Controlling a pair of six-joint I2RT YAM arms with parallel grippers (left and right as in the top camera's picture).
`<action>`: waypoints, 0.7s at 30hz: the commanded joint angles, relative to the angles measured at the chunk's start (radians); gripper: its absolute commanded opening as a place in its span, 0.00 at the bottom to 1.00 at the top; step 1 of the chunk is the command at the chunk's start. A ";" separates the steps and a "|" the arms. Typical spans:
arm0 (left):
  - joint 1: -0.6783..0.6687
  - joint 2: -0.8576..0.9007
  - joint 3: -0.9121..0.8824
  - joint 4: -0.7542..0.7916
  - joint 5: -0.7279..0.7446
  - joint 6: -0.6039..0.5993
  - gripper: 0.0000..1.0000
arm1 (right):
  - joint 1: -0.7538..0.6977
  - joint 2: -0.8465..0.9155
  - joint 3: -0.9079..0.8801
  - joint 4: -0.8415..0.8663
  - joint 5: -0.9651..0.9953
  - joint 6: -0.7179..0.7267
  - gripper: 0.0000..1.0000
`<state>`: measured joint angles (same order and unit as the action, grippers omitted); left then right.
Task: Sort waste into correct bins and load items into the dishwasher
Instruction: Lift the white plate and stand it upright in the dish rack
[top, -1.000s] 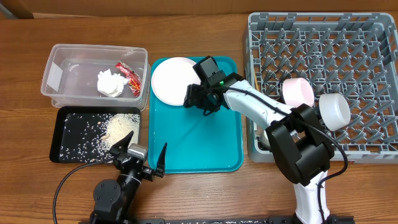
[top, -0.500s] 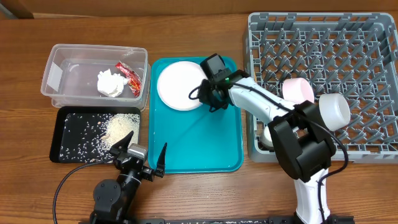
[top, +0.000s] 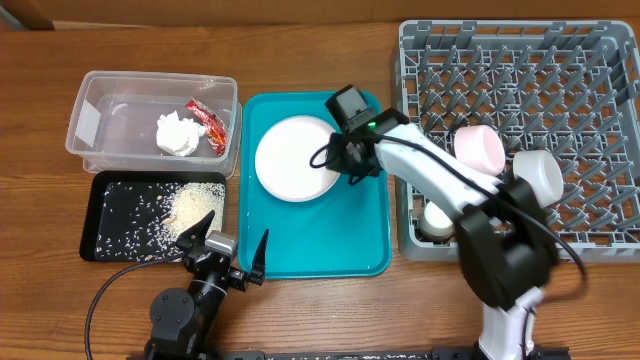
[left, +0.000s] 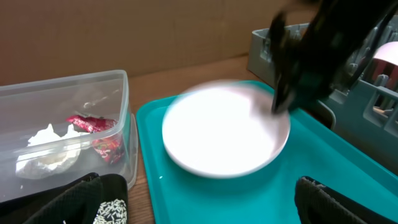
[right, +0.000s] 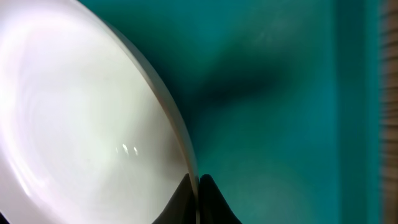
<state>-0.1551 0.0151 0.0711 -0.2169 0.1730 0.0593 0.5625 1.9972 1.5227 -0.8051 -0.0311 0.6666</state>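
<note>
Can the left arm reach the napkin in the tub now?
Probably yes: the tub is open-topped, the right gripper is at the plate, and only the low black tray lies between the left gripper and the napkin.

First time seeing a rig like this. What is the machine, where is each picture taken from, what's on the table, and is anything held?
This is a two-armed robot; each arm ends in a two-finger gripper. The overhead picture looks straight down; the other two come from cameras on the wrists, so each shows its own fingers. The right gripper pinches the rim of a white plate over a teal tray; the right wrist view shows that pinch up close. The left gripper rests open at the bottom of the overhead picture, holding nothing. Left of the tray, a clear tub holds a napkin and a red wrapper; a black tray holds rice. The grey rack holds a pink bowl and a white bowl.
</note>
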 joint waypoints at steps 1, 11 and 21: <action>0.005 -0.010 -0.003 0.000 0.011 0.008 1.00 | -0.009 -0.285 0.010 -0.036 0.202 -0.047 0.04; 0.005 -0.010 -0.003 0.000 0.011 0.008 1.00 | -0.084 -0.571 0.010 -0.174 0.991 -0.244 0.04; 0.005 -0.010 -0.003 0.000 0.011 0.008 1.00 | -0.220 -0.401 0.006 -0.053 1.172 -0.318 0.04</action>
<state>-0.1551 0.0151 0.0711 -0.2169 0.1730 0.0593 0.3645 1.5528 1.5303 -0.9165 1.0183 0.3985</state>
